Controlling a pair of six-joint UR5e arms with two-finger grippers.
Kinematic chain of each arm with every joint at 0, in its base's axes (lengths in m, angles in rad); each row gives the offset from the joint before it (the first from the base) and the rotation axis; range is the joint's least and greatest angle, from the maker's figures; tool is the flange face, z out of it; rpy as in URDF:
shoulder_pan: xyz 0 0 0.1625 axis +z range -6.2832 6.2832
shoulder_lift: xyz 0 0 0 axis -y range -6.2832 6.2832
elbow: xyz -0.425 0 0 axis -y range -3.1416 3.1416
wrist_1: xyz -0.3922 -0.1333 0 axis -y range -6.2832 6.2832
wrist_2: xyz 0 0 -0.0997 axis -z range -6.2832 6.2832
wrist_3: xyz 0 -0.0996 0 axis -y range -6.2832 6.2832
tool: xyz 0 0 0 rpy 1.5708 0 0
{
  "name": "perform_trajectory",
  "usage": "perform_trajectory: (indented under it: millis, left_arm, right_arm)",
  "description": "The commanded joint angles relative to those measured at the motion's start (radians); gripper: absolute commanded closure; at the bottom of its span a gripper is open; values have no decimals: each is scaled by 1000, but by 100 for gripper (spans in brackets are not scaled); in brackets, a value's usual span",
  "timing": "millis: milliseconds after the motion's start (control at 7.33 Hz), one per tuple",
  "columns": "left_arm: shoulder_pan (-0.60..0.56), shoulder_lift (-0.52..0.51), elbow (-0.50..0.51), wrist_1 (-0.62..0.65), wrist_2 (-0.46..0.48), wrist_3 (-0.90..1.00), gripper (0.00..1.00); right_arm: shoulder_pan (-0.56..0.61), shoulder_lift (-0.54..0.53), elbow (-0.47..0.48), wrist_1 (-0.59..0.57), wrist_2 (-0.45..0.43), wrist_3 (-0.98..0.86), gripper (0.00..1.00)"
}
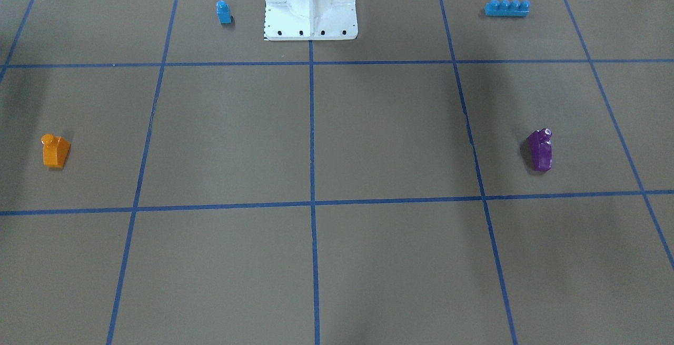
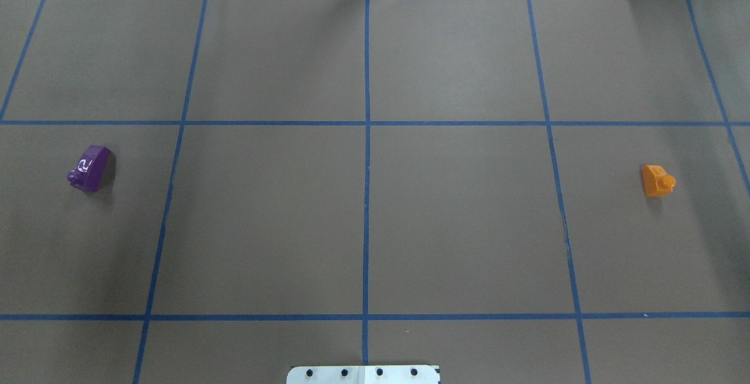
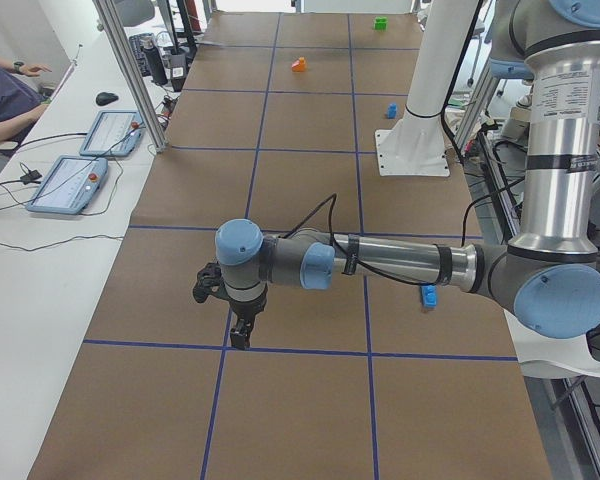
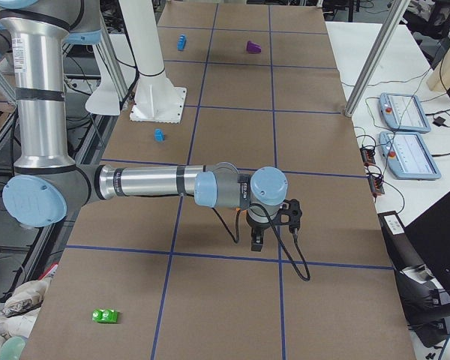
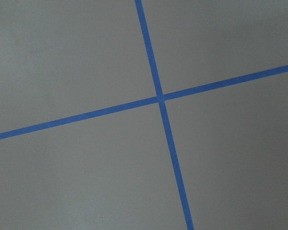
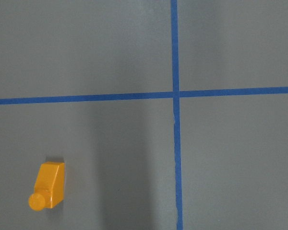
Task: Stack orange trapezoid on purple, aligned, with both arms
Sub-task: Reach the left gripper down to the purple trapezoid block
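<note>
The orange trapezoid (image 1: 55, 151) sits on the brown table at my right side, also in the overhead view (image 2: 657, 181) and low left in the right wrist view (image 6: 48, 186). The purple brick (image 1: 541, 149) sits far across at my left side (image 2: 89, 168). The two are far apart. My left gripper (image 3: 240, 338) shows only in the exterior left view, pointing down over the table. My right gripper (image 4: 258, 244) shows only in the exterior right view, pointing down. I cannot tell whether either is open or shut. The left wrist view shows only crossed blue tape (image 5: 160, 98).
A blue one-stud brick (image 1: 224, 12) and a long blue four-stud brick (image 1: 506, 8) lie beside the white robot base (image 1: 310, 18). A green brick (image 4: 105, 316) lies past my right arm. Operators' tablets (image 3: 70, 185) lie on the side bench.
</note>
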Motion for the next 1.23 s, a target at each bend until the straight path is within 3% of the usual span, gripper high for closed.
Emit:
perform_trajectory:
  millis: [0,409,682,818,955,1091]
  left_arm:
    - [2,-8,-11,2,1,0,0]
    - [62,-56,-64,-28,-1,-47,0]
    - [222,-67,-167,-45,-1,-318,0]
    - [319,-70,-169,-149,10,-600,0]
    - [432,-53,-154,-340,63,-823,0]
    - [530,-19,-150,-399,172,-898,0]
  right_arm:
    - [0,4,-4,2,-5,0,0]
    - [0,4,6,9,1,3,0]
    - [-3,14,9,9,-1,4,0]
    - [-3,14,9,11,-1,4,0]
    - [-4,16,9,11,-2,4,0]
    - [-6,16,9,11,-2,4,0]
